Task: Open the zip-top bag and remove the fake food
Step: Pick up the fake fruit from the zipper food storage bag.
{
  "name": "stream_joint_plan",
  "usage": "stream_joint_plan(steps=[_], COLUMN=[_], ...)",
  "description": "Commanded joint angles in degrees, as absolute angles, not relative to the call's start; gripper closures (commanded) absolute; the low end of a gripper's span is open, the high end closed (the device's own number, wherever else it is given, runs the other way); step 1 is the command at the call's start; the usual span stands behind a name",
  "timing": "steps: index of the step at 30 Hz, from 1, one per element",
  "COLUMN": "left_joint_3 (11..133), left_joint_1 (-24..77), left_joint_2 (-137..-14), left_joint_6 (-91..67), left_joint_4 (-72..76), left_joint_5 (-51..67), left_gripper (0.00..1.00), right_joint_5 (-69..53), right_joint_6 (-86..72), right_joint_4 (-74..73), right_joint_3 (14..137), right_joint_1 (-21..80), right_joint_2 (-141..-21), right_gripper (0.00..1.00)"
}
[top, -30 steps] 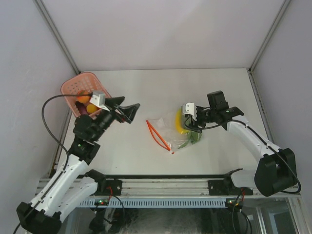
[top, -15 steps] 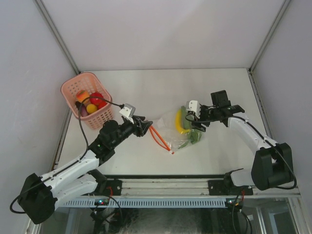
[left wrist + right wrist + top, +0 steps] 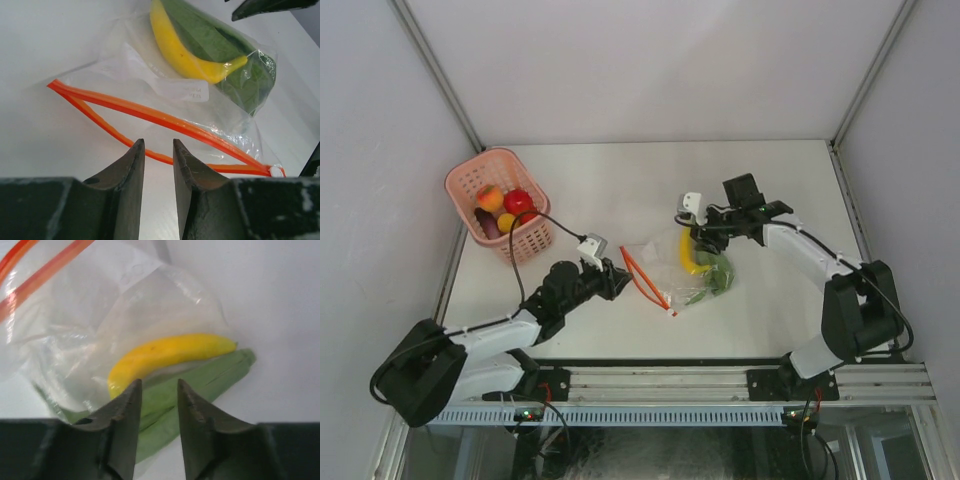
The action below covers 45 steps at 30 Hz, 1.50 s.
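Observation:
The clear zip-top bag lies flat mid-table, its red-orange zipper strip parted and facing left. Inside is fake food: a yellow banana and a green leafy piece. My left gripper is low at the zipper edge. Its jaws stand a narrow gap apart with nothing between them, the lower strip just beyond the tips. My right gripper hovers over the bag's far end. Its jaws are also narrowly apart, above the leafy piece, gripping nothing.
A pink perforated basket stands at the back left holding red, orange, yellow and purple toy pieces. A black cable loops from the left arm past the basket. Grey walls close in the table at the back and both sides.
My left arm swung from the basket down to the bag's zipper edge, its jaws narrowing. My right gripper shifted left over the banana and its jaws narrowed too.

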<state>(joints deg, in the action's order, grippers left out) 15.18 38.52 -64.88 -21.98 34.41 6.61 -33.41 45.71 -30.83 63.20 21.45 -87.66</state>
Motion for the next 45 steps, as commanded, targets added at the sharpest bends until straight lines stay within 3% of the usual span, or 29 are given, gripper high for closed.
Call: stream_joint_plan(steps=[1, 4, 7, 23, 45], left_joint_3=[15.8, 16.3, 17.6, 27.1, 39.4], left_joint_1=[38.8, 38.8, 38.8, 39.1, 43.9], left_joint_2=[-71.2, -77.4, -82.4, -98.8, -104.5], left_joint_6=[-26.5, -28.4, -30.1, -40.8, -46.4], left_joint_4=[47.5, 53.4, 56.5, 57.7, 42.4], left_joint_5=[8.0, 8.0, 8.2, 7.2, 2.7], left_gripper=[0.68, 0.68, 0.68, 0.65, 0.52], right_joint_5=[-26.5, -22.8, -19.1, -19.6, -27.8], right_joint_6=[34.9, 32.8, 31.6, 30.2, 28.1], right_joint_4=[-25.8, -24.6, -24.5, -35.3, -40.1], right_joint_3=[66.7, 66.8, 67.2, 73.9, 77.4], right_joint_1=[23.6, 25.1, 25.7, 26.4, 26.4], right_joint_2=[-91.6, -94.8, -97.4, -106.6, -107.6], right_gripper=[0.77, 0.87, 0.90, 0.92, 0.92])
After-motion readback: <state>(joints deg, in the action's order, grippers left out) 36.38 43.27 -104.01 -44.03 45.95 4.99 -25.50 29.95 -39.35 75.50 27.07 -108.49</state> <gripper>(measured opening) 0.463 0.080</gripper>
